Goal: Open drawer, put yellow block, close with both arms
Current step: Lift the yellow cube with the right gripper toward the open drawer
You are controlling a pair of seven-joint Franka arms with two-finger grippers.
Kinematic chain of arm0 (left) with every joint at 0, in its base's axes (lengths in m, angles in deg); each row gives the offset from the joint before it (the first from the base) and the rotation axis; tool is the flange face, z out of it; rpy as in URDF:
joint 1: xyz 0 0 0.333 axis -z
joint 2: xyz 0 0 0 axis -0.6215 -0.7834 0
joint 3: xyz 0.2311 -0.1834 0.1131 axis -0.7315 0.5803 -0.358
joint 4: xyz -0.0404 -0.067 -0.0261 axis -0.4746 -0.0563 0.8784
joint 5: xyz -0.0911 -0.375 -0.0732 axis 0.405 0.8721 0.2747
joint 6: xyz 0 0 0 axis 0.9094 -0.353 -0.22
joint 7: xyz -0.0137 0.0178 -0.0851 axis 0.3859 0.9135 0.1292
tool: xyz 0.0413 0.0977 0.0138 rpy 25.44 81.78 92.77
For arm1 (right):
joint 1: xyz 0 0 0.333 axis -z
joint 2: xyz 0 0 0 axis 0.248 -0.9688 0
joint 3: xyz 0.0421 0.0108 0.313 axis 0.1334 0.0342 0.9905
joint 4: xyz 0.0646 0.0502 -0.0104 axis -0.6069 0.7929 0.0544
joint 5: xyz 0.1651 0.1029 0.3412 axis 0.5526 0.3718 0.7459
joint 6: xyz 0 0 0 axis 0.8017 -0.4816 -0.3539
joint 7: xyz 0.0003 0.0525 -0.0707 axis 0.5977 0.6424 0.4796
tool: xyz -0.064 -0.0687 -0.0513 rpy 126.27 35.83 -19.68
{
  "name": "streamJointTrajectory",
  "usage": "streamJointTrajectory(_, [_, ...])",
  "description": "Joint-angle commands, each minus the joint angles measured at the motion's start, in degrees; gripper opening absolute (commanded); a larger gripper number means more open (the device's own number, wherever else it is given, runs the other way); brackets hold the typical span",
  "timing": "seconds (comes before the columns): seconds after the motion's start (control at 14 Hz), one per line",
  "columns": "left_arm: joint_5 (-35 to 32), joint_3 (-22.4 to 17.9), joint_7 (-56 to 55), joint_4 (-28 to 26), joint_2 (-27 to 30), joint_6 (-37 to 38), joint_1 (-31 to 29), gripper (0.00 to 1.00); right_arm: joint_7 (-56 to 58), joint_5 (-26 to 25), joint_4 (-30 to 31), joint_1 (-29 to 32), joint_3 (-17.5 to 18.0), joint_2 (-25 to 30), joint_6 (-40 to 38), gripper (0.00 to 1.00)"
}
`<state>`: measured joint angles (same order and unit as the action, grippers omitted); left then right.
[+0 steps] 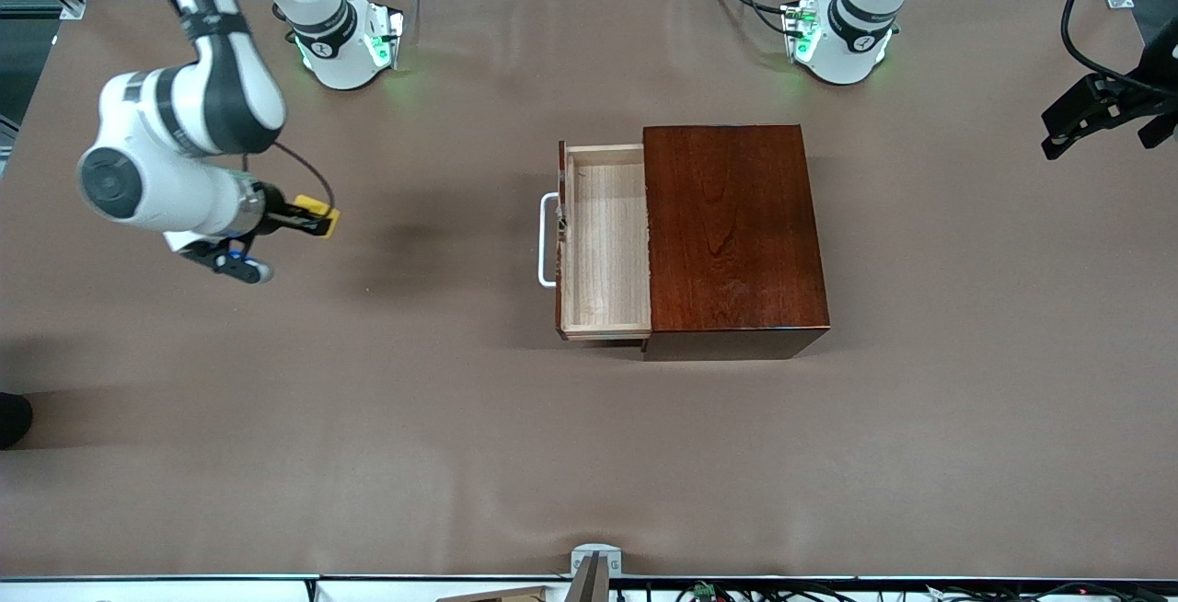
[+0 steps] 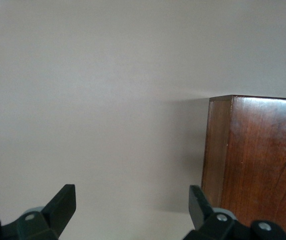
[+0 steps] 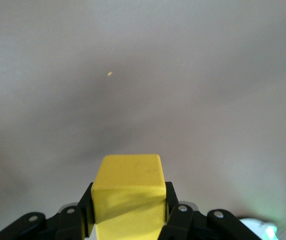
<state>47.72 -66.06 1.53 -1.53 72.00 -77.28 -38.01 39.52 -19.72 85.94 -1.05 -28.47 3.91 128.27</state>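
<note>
The drawer (image 1: 607, 243) of the dark reddish-brown wooden box (image 1: 732, 229) stands pulled out toward the right arm's end of the table, its pale interior empty, its white loop handle (image 1: 547, 240) at its front. My right gripper (image 1: 313, 218) is shut on the yellow block (image 1: 319, 214), up over the bare table toward the right arm's end, apart from the drawer. In the right wrist view the block (image 3: 129, 192) sits between the fingers. My left gripper (image 1: 1095, 119) is open and empty, up at the left arm's end; the left wrist view shows the box's corner (image 2: 255, 165).
A brown cloth (image 1: 368, 418) covers the table. Both arm bases (image 1: 350, 45) (image 1: 842, 36) stand along the edge farthest from the front camera. A small metal bracket (image 1: 594, 570) sits at the table's nearest edge.
</note>
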Motion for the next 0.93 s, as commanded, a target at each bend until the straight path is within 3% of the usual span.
streamJointTrajectory(0.0, [1.0,0.4,1.0,-0.1,0.7,-0.5,-0.8,1.0,-12.0,0.5,0.3,-3.0,2.8,2.3,-0.8,0.0])
streamJointTrajectory(0.57, [0.9,0.5,0.5,-0.3,0.6,0.6,-0.7,1.0,-37.0,5.1,-6.9,-5.1,14.7,1.1,-0.3,0.0])
streamJointTrajectory(0.86, [0.9,0.5,0.6,-0.4,0.4,0.6,-0.7,1.0,-46.8,7.8,-8.4,-8.8,15.8,-0.8,3.4,0.0])
